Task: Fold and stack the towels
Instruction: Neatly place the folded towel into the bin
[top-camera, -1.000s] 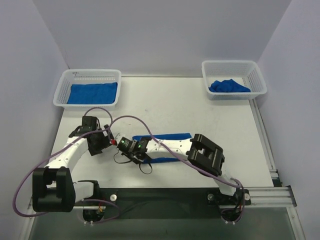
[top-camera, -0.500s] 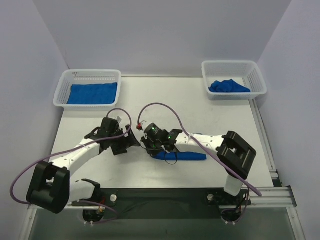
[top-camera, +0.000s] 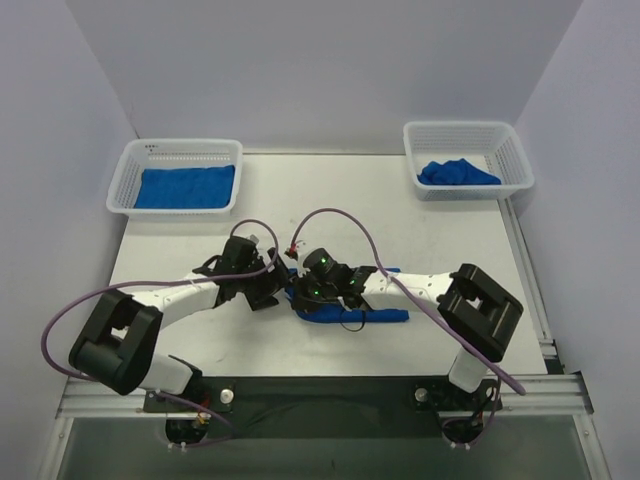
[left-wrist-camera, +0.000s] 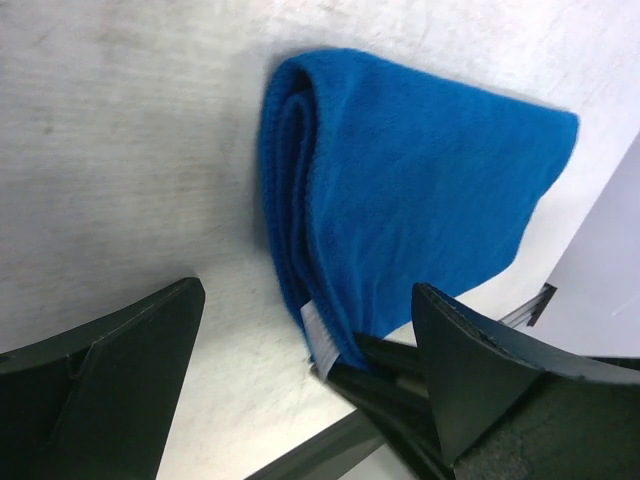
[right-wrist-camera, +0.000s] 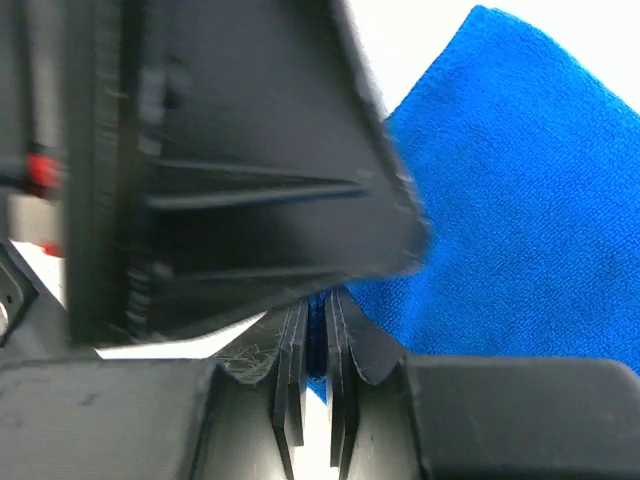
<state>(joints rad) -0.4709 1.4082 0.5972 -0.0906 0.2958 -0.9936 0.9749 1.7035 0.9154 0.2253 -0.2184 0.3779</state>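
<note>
The white tabletop (top-camera: 420, 230) stands between pale walls, with a flat towel (top-camera: 185, 187) in the left basket (top-camera: 180, 143) and a crumpled towel (top-camera: 458, 172) in the right basket (top-camera: 465, 126). From above, the folded towel (top-camera: 385, 315) lies near the front, its left end hidden under the arms. Only the wrist views show that the left hand (left-wrist-camera: 305, 300) gapes wide and holds nothing, while the right hand (right-wrist-camera: 318, 335) pinches the folded towel's edge.
</note>
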